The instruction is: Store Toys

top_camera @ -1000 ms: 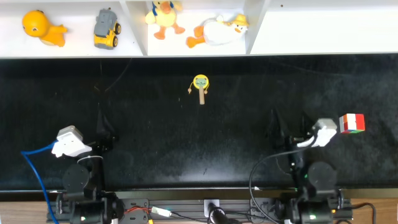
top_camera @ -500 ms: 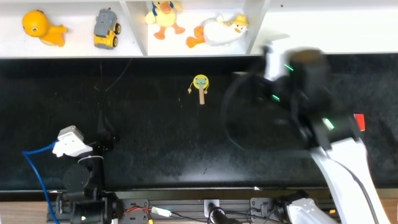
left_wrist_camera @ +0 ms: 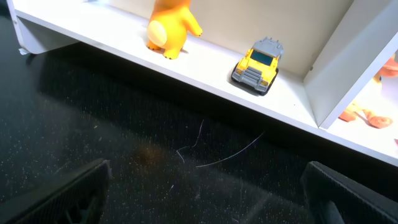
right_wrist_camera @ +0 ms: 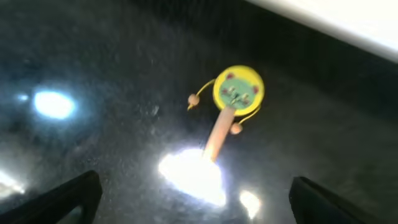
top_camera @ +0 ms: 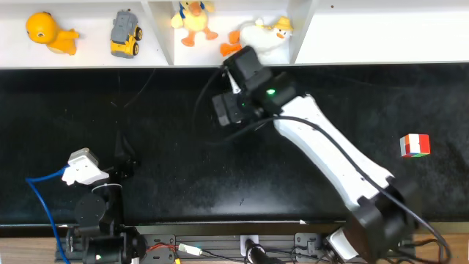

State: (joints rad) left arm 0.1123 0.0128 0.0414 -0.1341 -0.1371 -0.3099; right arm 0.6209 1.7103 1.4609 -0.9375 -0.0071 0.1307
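Rattle drum was found lying flat on the black table, near the white shelf and beneath the right gripper, whose fingers were spread wide to either side of it, apart from it. The left gripper was held low over the table facing the shelf, fingers likewise spread, nothing between them. A yellow truck and an orange duck were stored on the shelf. A coloured cube was set on the table's right side.

- A yellow rattle drum with a wooden handle lies flat on the black desk.
- A multicoloured cube sits well apart, at the desk's right.
- An orange duck and a yellow truck stand on the shelf.
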